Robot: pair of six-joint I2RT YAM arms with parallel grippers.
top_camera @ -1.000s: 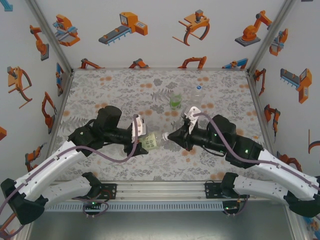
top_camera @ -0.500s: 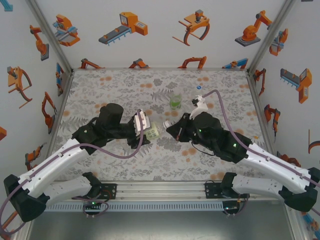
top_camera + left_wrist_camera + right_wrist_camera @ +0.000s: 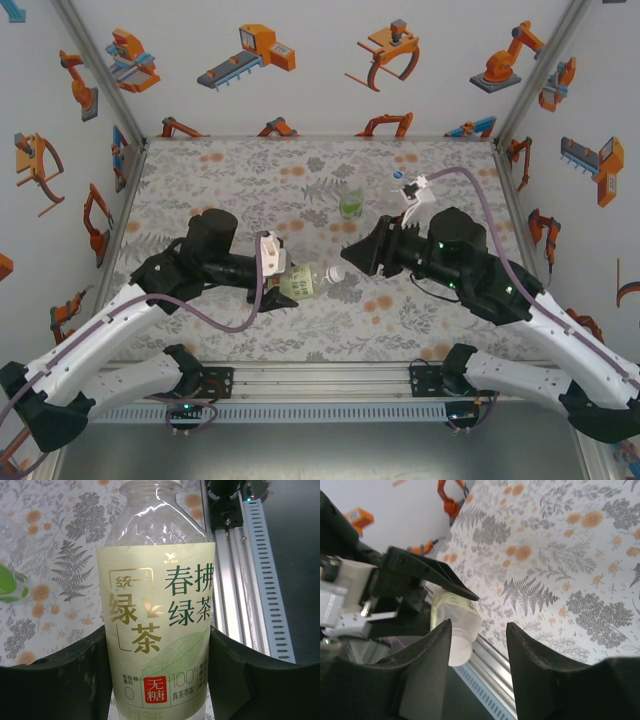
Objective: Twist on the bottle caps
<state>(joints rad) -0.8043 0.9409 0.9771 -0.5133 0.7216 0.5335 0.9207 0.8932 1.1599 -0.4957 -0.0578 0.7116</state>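
My left gripper is shut on the body of the bottle with the pale yellow-green label, which lies nearly level, neck pointing right. In the left wrist view the label sits squeezed between both fingers of that gripper. A white cap sits on the bottle's neck. My right gripper is open just beyond the cap, holding nothing. In the right wrist view the cap shows beside the left finger, seen through the gap of the open gripper.
A bottle with a bright green label stands upright behind the grippers, also seen at the left edge as a green patch. A clear bottle stands further right, partly behind my right wrist. The metal rail runs along the near edge.
The right gripper was shut on the cap and has opened, letting it go and drawing back up and to the right. The left gripper swung the bottle up, then back down.
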